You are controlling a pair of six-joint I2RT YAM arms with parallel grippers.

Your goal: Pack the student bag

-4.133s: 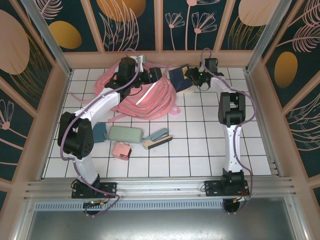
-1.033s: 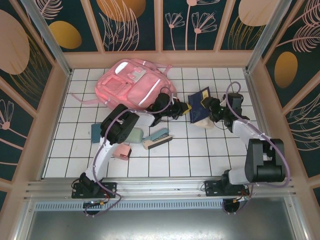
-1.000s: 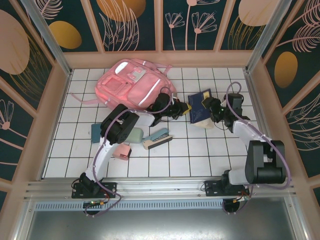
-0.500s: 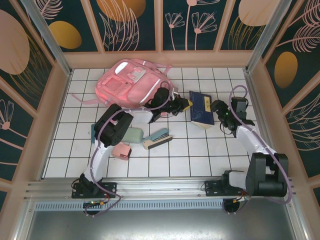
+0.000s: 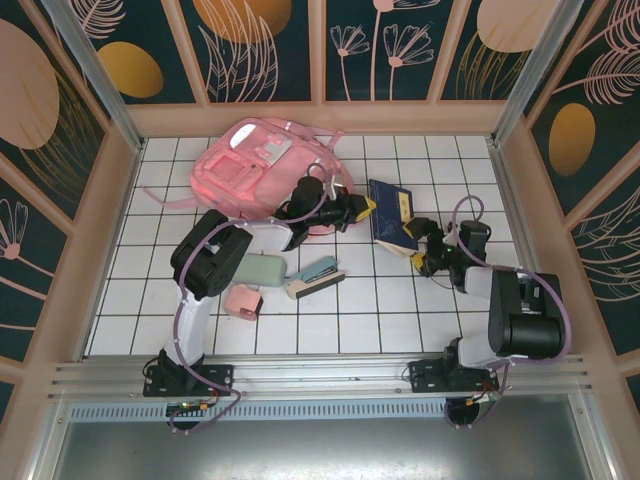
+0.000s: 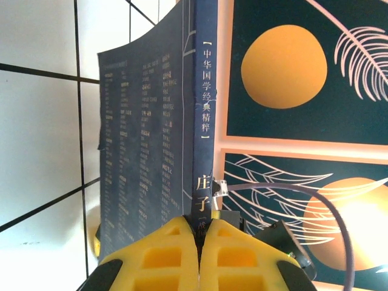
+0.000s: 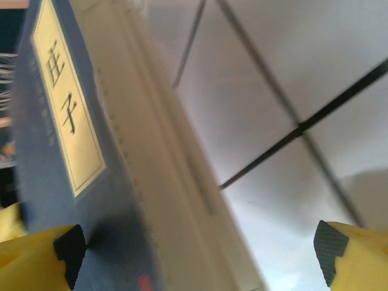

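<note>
The left pincer (image 5: pixel 366 209) is clenched tight on the edge of a blue book (image 5: pixel 393 212). The book is between the two pincers. The right pincer (image 5: pixel 421 248) is wide open, and the book is close to one of its fingers. The big pink student bag (image 5: pixel 255 170) lies on the white table (image 5: pixel 400 315), just behind the left pincer, on the side away from the book.

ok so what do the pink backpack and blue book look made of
Student bag: soft fabric, matte pink, going by its creases and slumped shape; paler strips look shinier. Blue book: paper, with a matte dark-blue printed cover that bends slightly and pale page edges; probably a softcover.
</note>
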